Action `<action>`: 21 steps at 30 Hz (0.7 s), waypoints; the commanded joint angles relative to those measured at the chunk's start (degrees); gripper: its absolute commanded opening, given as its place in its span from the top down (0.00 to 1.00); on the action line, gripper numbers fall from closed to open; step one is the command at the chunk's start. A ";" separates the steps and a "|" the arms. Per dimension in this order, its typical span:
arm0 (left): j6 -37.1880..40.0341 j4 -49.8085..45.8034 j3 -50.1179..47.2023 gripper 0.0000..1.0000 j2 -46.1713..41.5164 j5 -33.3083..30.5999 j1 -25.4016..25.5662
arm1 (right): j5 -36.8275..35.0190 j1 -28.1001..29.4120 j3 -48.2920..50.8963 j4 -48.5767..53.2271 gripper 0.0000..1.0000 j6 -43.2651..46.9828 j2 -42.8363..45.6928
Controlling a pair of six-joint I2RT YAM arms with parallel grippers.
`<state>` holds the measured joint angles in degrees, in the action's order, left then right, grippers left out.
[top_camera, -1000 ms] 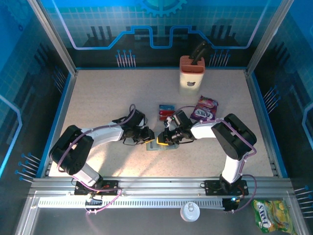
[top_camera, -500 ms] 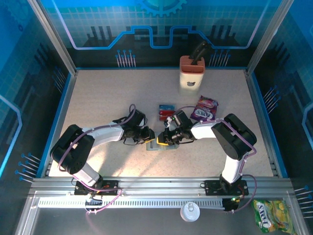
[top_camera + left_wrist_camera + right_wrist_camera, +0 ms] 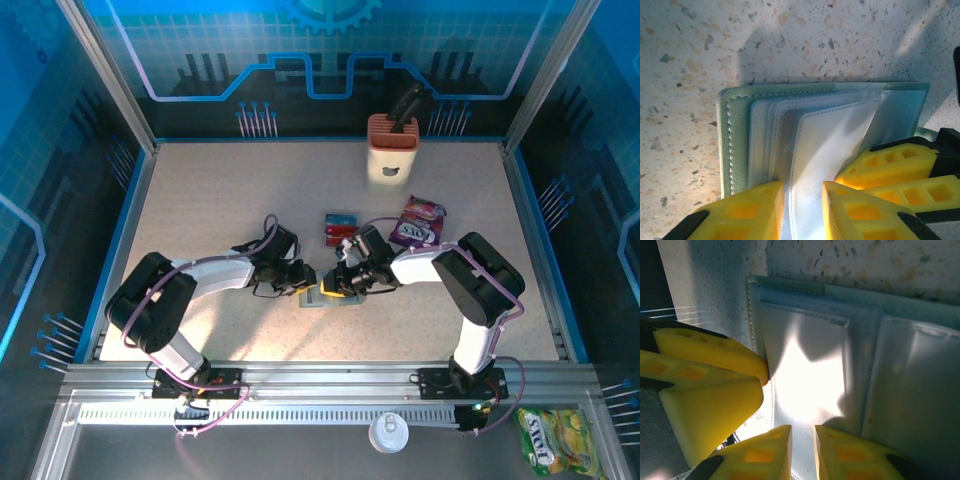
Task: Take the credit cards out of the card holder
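The card holder lies open on the table between both grippers, its grey-green stitched edge around a stack of clear plastic sleeves. My left gripper is part open around one upstanding clear sleeve. From the other side, my right gripper is slightly open at a pale sleeve of the same holder. In the top view the left gripper and right gripper almost touch. The credit cards, blue and red, lie on the table just beyond them.
A purple-red snack packet lies right of the cards. A tall orange-and-cream block stands at the back. Glass walls enclose the table. The right gripper's yellow fingers crowd the left wrist view.
The left arm's elbow has shifted very slightly. Both grippers stay on the holder and the cards have not moved.
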<state>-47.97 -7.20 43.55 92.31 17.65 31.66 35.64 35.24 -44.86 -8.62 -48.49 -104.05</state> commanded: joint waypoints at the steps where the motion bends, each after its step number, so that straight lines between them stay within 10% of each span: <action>1: -0.74 0.85 -1.12 0.75 1.34 1.15 0.24 | -1.14 -0.45 1.86 2.91 0.81 -0.45 -1.15; 21: -1.58 3.85 -1.08 0.85 0.88 2.52 0.21 | -0.81 -0.35 2.26 2.12 0.81 -0.56 -0.85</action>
<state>-48.47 -4.05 43.29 93.38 18.96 31.66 36.10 35.18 -44.23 -10.02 -48.69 -104.03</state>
